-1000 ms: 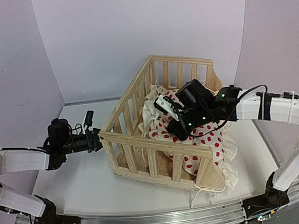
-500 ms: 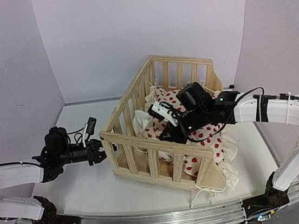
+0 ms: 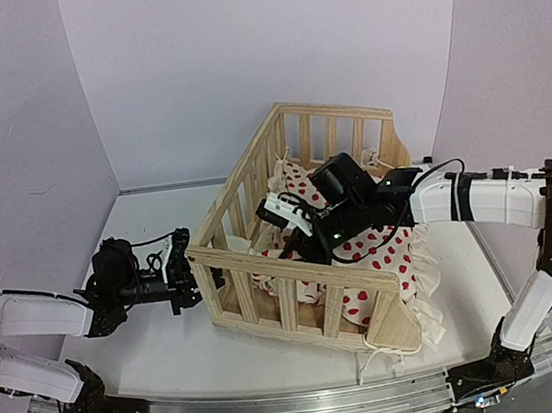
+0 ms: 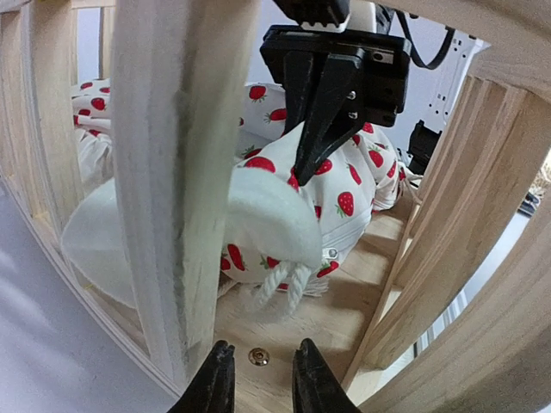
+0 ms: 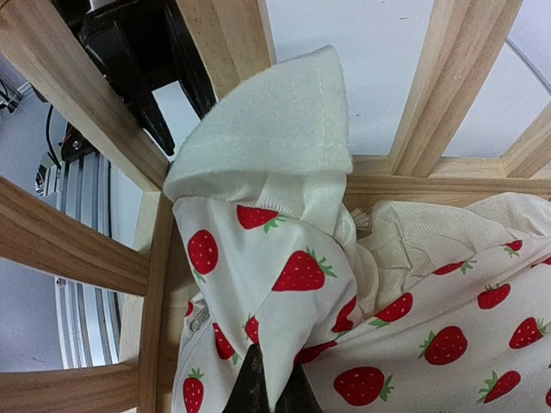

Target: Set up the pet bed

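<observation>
Tally first: one pet bed (image 3: 294,267), one cushion (image 3: 381,244), two arms. The bed is light pine with slatted rails on three sides and the fourth side open toward the right. It sits angled on the worktop (image 3: 153,353), right of centre, its near-left corner toward the left arm (image 3: 37,314). The cushion is white with a red strawberry print. It lies inside the frame, bunched rather than flat, and its ruffled edge (image 3: 426,314) spills out over the open side.

The right arm (image 3: 476,197) reaches in over the bed. Its jaws are closed tight on a fold of the printed fabric by the near-left corner, holding that corner up in a peak with the plain white underside showing at the top. One looped white tie string (image 4: 280,288) dangles from the raised corner.

The left arm is held level above the worktop, outside the slats. Its jaws stand only a little apart, fingertips (image 4: 215,383) poking between the slats just under the top rail. One small brass stud (image 4: 256,355) on the bed's bottom board lines up with the gap. Cannot tell whether the tips touch the wood.

The worktop is plain white, with one aluminium rail (image 3: 281,412) along the near edge carrying both arm bases. Pale lilac-white wall panels (image 3: 188,66) close it in — back, left and right.
</observation>
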`<state>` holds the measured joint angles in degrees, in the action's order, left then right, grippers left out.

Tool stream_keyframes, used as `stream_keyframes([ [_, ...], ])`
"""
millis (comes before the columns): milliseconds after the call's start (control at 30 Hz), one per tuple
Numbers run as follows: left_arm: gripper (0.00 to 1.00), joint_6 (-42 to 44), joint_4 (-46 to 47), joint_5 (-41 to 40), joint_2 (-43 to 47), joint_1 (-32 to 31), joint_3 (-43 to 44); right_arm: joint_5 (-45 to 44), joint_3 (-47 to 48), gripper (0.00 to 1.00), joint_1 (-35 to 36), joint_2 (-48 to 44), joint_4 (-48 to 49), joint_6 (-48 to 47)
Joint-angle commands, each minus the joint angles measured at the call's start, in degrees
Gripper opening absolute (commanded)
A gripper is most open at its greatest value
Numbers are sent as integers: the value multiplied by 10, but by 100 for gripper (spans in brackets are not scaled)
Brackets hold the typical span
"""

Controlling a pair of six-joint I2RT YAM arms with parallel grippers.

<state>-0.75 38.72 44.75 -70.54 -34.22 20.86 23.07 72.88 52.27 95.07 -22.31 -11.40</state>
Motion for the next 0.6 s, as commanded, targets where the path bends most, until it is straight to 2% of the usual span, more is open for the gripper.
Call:
stream_keyframes([
  [0, 24, 90, 66, 20, -16, -9, -1, 37, 13, 0, 7, 8, 41, 41],
  [133, 22, 118, 93, 20, -56, -9, 8, 42, 8, 0, 7, 11, 76, 72],
  [233, 21, 138, 101, 52, -77, -9, 17, 29, 7, 0, 7, 10, 92, 92],
  [367, 28, 152, 103, 35, -80, -9, 14, 35, 2, 0, 7, 13, 117, 125],
  [567, 30, 148, 117, 5, -73, -16, 9, 44, -17, 0, 7, 10, 153, 159],
])
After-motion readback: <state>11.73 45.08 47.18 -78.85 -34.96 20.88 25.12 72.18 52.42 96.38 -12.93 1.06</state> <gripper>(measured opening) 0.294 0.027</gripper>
